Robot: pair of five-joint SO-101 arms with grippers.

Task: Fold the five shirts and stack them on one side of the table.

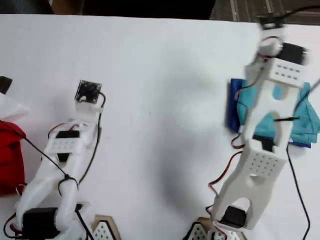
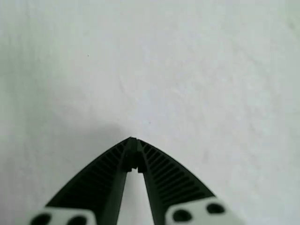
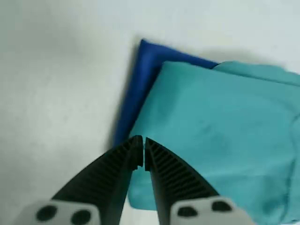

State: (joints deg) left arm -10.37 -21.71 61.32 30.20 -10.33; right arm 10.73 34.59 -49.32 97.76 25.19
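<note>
A folded teal shirt [image 3: 220,140] lies on top of a folded blue shirt [image 3: 140,70] at the table's right side; in the high view the teal shirt [image 1: 307,117] and blue shirt [image 1: 233,107] are partly hidden under the right arm [image 1: 267,140]. My right gripper [image 3: 139,140] is shut with nothing in it, its tips just above the teal shirt's edge next to the blue border. A red shirt [image 1: 10,155] and a white one [image 1: 10,107] lie at the table's left edge. My left gripper [image 2: 132,140] is shut and empty over bare white table, beside the left arm [image 1: 65,150].
The white table [image 1: 160,100] is bare across its middle and back. Both arm bases [image 1: 205,231] stand at the front edge, with loose cables running along the arms. A dark floor strip shows beyond the far edge.
</note>
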